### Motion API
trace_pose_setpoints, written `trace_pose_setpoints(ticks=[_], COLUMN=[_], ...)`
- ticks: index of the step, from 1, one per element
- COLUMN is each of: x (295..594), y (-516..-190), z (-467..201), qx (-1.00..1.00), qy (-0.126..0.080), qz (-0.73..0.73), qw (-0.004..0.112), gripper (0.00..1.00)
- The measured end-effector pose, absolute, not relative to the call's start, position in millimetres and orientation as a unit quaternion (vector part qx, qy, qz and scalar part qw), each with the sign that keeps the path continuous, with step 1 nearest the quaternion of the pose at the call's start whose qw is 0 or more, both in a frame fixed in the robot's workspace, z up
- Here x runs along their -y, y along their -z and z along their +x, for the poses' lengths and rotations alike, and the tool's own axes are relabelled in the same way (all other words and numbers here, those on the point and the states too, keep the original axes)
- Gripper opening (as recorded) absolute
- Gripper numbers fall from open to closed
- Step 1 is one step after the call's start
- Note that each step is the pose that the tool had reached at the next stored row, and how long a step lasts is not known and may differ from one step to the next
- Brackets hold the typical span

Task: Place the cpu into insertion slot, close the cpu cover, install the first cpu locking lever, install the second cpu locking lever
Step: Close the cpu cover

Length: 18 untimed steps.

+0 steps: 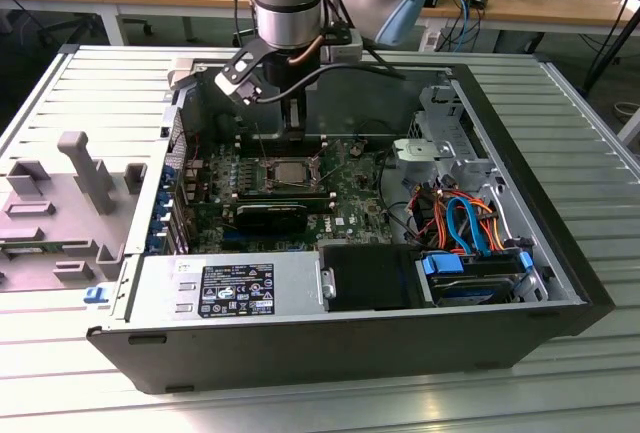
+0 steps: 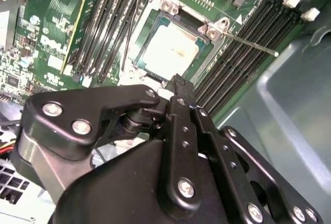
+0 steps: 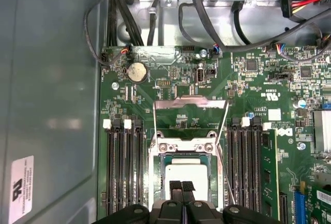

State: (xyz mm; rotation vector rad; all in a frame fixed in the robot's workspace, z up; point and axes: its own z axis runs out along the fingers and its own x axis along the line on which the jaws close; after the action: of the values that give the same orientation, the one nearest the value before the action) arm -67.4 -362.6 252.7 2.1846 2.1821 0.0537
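Dull silver metal marks the cpu (image 3: 185, 175), which lies flat inside the insertion slot (image 3: 155, 180) on the green motherboard (image 3: 170, 79), so I judge the first step done. The cpu cover (image 3: 183, 144) seems to be still open, raised at the socket's far edge. The two locking levers I judge not yet installed. One thin rod (image 2: 248, 43) juts out free over the memory slots (image 2: 261, 27).

My gripper (image 3: 181, 185) hangs just above the cpu's near edge, fingertips pressed together with nothing between them. In the exterior view my arm reaches down into the open computer case (image 1: 300, 338), directly over the socket.
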Motion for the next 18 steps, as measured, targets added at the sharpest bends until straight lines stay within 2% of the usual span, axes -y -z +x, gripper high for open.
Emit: trace_pose_setpoints(ticks=[18], x=[363], y=[-262], z=[-16], qx=[-0.707], qy=[0.007], qz=[0.707], qw=[0.002], gripper=[0.11])
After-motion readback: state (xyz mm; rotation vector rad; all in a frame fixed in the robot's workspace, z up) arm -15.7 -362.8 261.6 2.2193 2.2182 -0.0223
